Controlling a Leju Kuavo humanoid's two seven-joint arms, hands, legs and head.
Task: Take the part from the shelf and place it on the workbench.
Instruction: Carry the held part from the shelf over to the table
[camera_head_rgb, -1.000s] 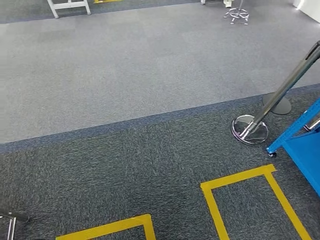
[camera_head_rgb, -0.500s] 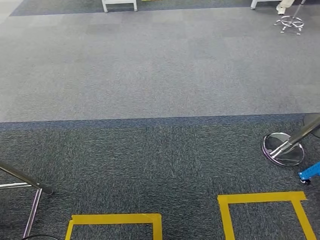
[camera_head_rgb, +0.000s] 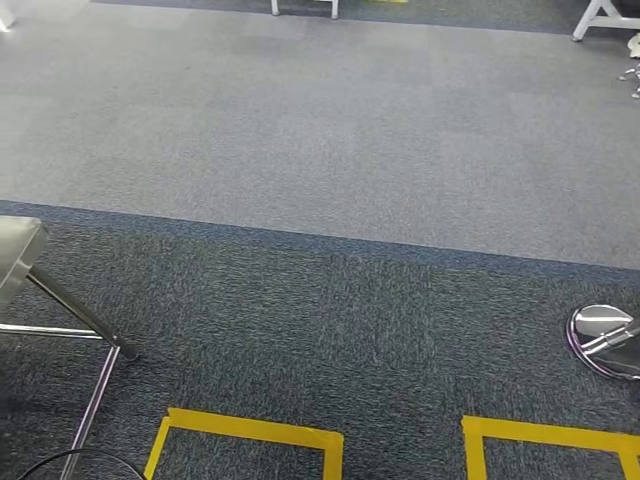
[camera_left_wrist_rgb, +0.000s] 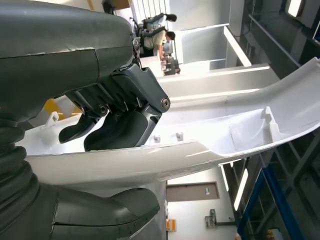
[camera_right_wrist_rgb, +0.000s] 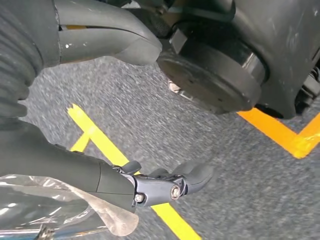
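We have the long white part (camera_left_wrist_rgb: 211, 145) clamped in our left hand (camera_left_wrist_rgb: 113, 125), dark fingers over its upper face and the thumb beneath. Our right hand (camera_right_wrist_rgb: 151, 185) hangs over the carpet (camera_right_wrist_rgb: 226, 200) with its fingers spread, gripping nothing. In the head view, yellow tape (camera_head_rgb: 249, 430) marks run along the bottom edge, a metal stand (camera_head_rgb: 83, 340) sits lower left and a chrome base (camera_head_rgb: 604, 335) far right. The part sticks out well past our grip, so it could swing and clip the stand, or slide loose
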